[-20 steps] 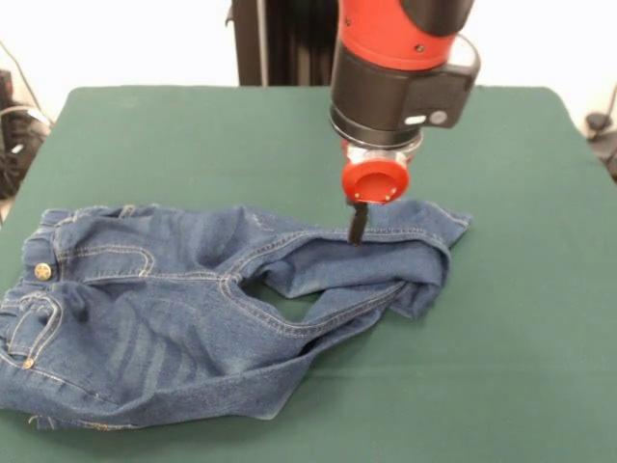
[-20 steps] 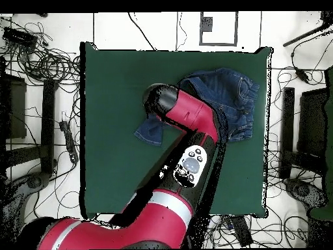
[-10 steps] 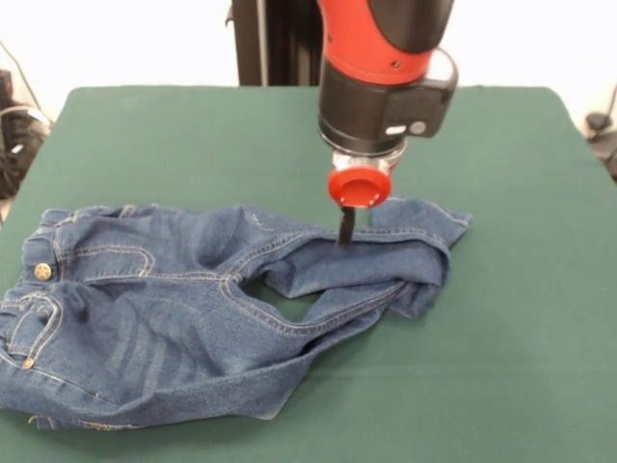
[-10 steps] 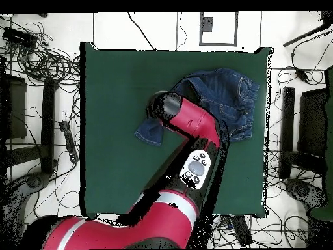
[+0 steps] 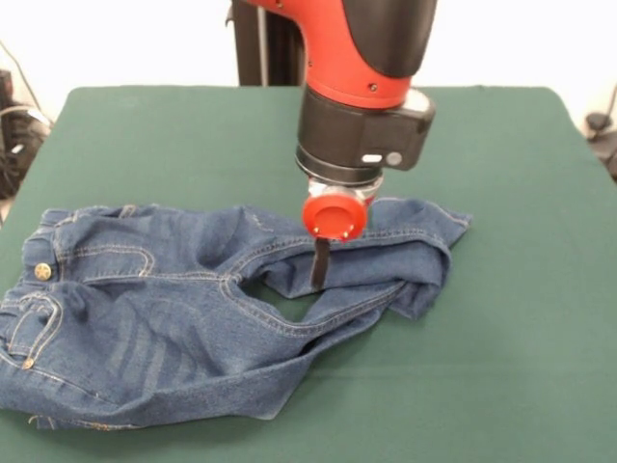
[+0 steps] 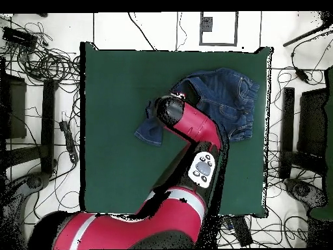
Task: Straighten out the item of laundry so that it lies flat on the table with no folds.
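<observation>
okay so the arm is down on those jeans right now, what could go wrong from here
1. The gripper sits on the jeans where one leg is doubled back over itself; a grab there may catch both layers and drag the fold along instead of opening it.
2. The waistband end lies at the table edge in the front view, so a pull that way might slide denim off.
3. Whether the gripper is open or shut cannot be told, so it may slip off the cloth.

Claw (image 5: 319, 270) now lower and further left over jeans (image 5: 174, 309).
</observation>
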`<state>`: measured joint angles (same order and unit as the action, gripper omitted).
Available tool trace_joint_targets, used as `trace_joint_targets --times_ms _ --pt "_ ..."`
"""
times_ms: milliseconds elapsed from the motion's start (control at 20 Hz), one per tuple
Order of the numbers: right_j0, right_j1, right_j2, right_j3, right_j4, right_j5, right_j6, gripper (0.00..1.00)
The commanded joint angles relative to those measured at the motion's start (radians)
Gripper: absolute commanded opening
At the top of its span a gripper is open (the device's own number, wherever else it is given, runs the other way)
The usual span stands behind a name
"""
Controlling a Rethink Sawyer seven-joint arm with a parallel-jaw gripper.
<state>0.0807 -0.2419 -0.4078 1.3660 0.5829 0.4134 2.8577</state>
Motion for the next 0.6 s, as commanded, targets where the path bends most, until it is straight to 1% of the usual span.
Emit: trace_joint_targets --times_ms 50,100,450,600 --pt "0.045 0.035 0.120 0.059 0.051 0.062 0.204 1.00" --pt "0.050 0.041 0.108 0.047 0.050 0.087 0.214 0.00" --pt "0.044 0.045 0.095 0.028 0.041 0.180 0.220 0.00" --pt "0.047 0.033 0.087 0.026 0.034 0.260 0.234 0.00"
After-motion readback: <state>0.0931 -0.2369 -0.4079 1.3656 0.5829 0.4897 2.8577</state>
